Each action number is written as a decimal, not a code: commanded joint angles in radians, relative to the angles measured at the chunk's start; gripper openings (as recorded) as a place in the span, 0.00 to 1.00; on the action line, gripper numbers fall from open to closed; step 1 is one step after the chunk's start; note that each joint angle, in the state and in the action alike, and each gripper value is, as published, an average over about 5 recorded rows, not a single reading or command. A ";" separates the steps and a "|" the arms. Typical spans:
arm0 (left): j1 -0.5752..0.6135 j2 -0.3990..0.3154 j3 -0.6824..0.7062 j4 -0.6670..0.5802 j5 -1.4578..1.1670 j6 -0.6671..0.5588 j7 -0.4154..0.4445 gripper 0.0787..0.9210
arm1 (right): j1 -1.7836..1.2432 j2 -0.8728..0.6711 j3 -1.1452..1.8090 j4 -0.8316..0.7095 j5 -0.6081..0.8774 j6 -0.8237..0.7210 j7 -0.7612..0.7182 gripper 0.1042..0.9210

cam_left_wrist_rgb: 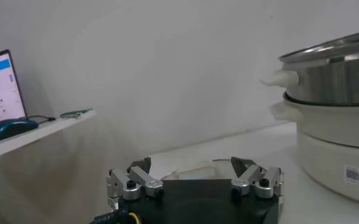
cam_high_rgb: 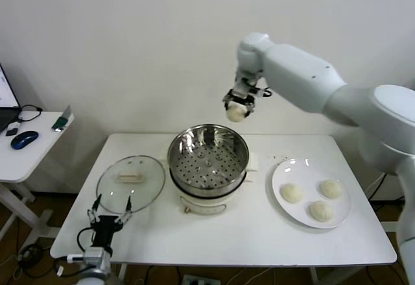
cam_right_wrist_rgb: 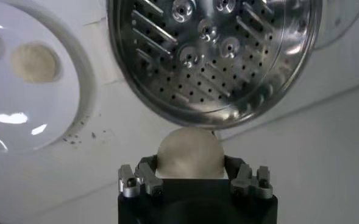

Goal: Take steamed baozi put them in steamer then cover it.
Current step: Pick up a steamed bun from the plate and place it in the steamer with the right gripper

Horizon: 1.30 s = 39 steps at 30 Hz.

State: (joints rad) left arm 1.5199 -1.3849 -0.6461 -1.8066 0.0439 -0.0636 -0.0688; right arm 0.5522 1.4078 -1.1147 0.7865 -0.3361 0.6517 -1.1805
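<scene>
Head view: 3 baozi (cam_high_rgb: 321, 197) on plate (cam_high_rgb: 280, 197).

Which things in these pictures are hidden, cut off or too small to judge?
- Head view: top of the held baozi, hidden by the right gripper.
- Right wrist view: plate cut off by the edge.
- Left wrist view: steamer interior hidden by its wall; cover unseen behind the left gripper.

Left claw (cam_left_wrist_rgb: 194, 176) gapes wide low over the table, steamer (cam_left_wrist_rgb: 334, 122) beside it.

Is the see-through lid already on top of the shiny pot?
No, the glass lid lies flat on the table beside the open steamer.
</scene>
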 commanded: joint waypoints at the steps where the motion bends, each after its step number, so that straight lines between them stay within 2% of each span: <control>1: 0.007 0.006 0.001 -0.001 0.000 -0.002 0.001 0.88 | -0.102 0.133 0.039 0.019 -0.222 0.089 0.034 0.74; 23: 0.011 -0.031 0.007 0.000 0.000 -0.001 -0.001 0.88 | -0.222 0.192 0.067 -0.123 -0.382 0.102 0.080 0.76; 27: 0.014 -0.032 0.005 0.003 0.000 -0.003 -0.002 0.88 | -0.225 0.195 0.067 -0.137 -0.382 0.095 0.093 0.77; 34: 0.017 -0.033 0.001 0.002 -0.001 -0.004 -0.003 0.88 | -0.210 0.174 0.074 -0.102 -0.364 0.092 0.086 0.87; 39: 0.019 -0.030 -0.001 -0.002 -0.002 -0.003 -0.004 0.88 | -0.148 0.112 0.087 -0.023 -0.264 0.069 0.048 0.88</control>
State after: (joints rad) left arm 1.5367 -1.4167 -0.6463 -1.8054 0.0430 -0.0673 -0.0719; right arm 0.3633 1.5636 -1.0406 0.7072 -0.6662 0.7337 -1.1099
